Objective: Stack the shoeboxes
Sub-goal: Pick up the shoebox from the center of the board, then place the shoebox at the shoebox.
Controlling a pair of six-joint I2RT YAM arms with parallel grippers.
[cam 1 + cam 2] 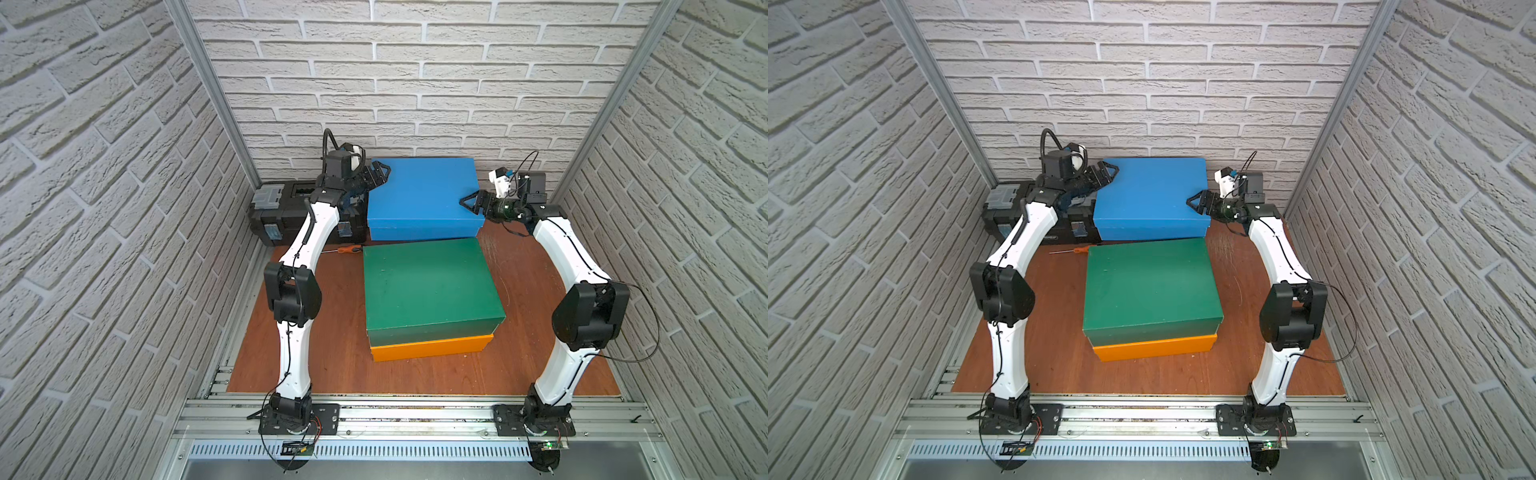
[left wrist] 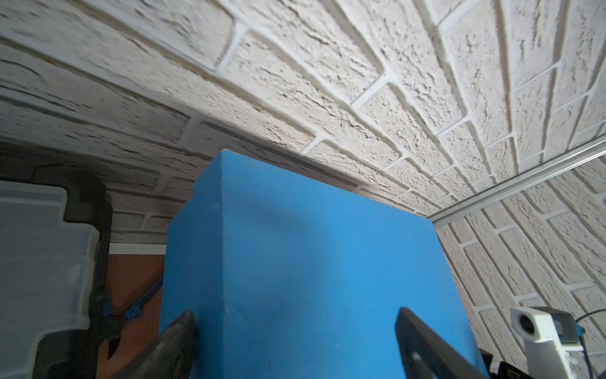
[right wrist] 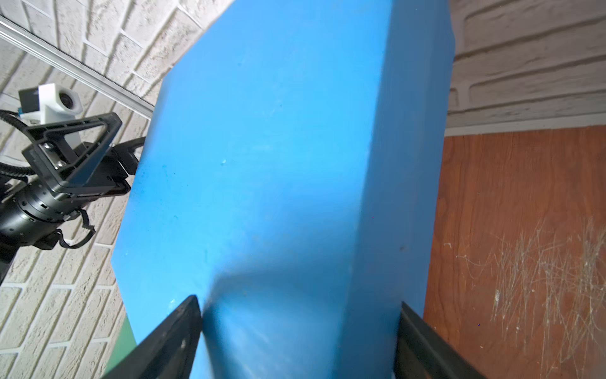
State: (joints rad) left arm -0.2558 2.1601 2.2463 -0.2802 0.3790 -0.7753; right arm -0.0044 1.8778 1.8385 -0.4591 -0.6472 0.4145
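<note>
The blue shoebox [image 1: 424, 191] [image 1: 1150, 191] lies at the back of the table, just behind the other two. Nearer the front, the dark green shoebox [image 1: 428, 286] [image 1: 1148, 286] sits on top of the orange shoebox [image 1: 432, 347] [image 1: 1154, 347]. My left gripper [image 1: 378, 174] [image 2: 295, 325] is open around the blue shoebox [image 2: 311, 262] at its far left corner, one finger on the side and one over the lid. My right gripper [image 1: 471, 203] [image 3: 298, 315] is closing on the near right corner of the blue shoebox [image 3: 278, 164], and the lid is dented beside a finger.
A black toolbox [image 1: 282, 212] with grey latches stands against the wall, left of the blue shoebox and under my left arm. An orange-handled screwdriver [image 1: 349, 249] lies in front of it. Brick walls close in the back and both sides of the brown table [image 1: 540, 353].
</note>
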